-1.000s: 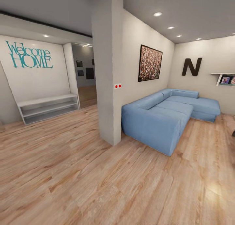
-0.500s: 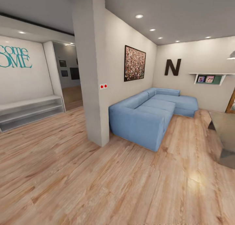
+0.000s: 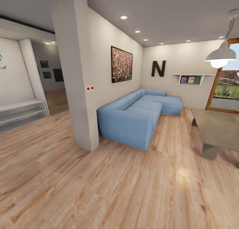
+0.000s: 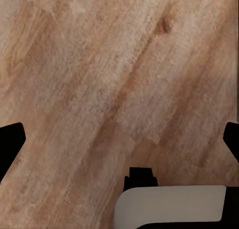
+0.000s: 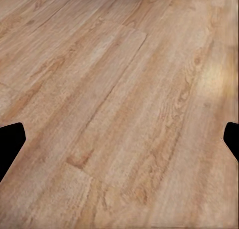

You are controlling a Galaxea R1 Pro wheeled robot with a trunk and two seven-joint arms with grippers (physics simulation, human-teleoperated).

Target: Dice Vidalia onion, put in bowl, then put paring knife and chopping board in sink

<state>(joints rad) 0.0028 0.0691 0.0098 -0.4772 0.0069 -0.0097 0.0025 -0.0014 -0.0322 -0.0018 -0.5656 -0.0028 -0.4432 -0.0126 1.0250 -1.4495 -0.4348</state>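
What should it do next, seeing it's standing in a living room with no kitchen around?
Probably keep turning or rolling on to look for the kitchen. The head view has a blue sofa, a pillar, a table and a window, with no sink or countertop, and both wrist views look down at bare wood floor.

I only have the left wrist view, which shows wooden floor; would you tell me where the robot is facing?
Observer: The head view shows a living room with a blue sofa against the wall.
Operator: Thank you. Is there any kitchen furniture ahead?
Observer: Not that I can make out; there is a grey table at the right under a white pendant lamp.
Operator: And is the right tool holding anything?
Observer: In the right wrist view the right tool has its fingers wide apart over bare wooden floor, with nothing between them.
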